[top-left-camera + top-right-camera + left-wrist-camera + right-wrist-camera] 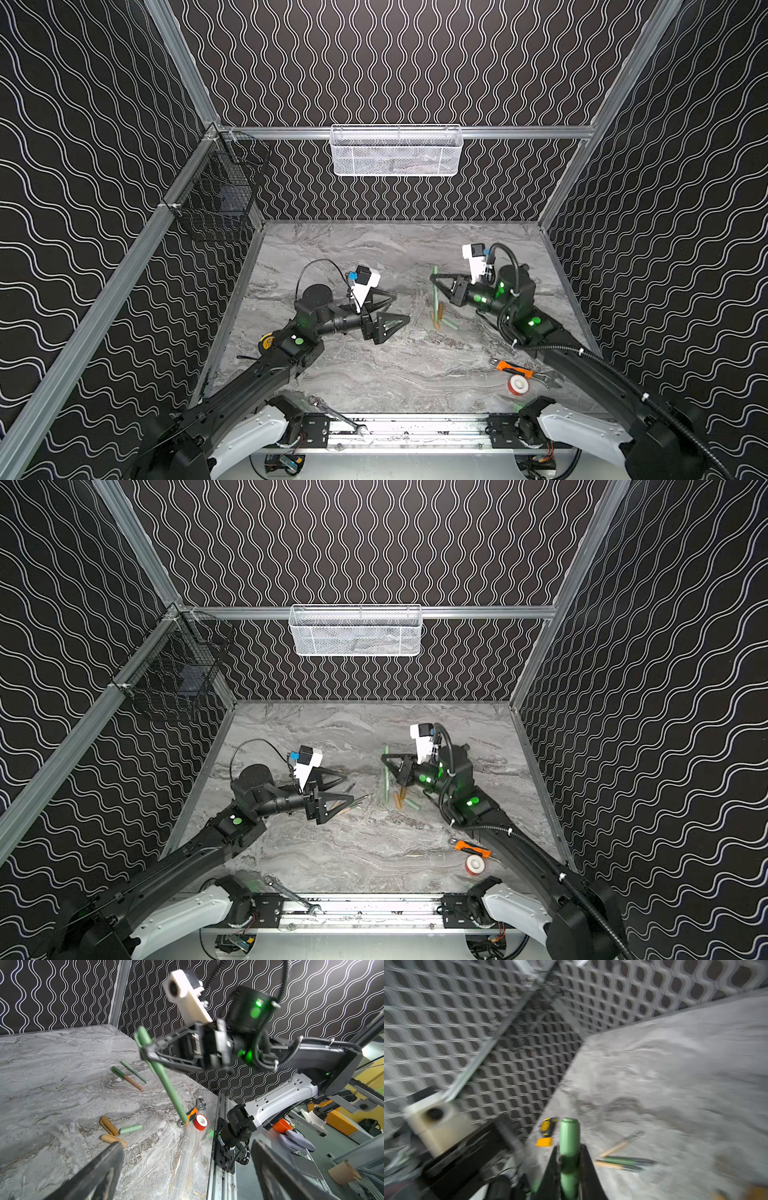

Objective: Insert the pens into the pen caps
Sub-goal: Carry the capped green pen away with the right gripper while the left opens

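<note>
My right gripper (pixel 144 1051) pinches a pale green pen (pixel 166 1084), seemingly capped, above the table (pixel 52 1084), my left gripper (pixel 401 307) gapes empty, two capped pens (pixel 127 1079) lie done, while three loose caps (pixel 131 1128) and bare pens (pixel 618 1161) remain.

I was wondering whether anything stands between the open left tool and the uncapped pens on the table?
Nothing visible does: in a top view the uncapped pens lie on the bare table right at the tips of the left tool. The right tool, shut on a green pen, is well aside.
</note>
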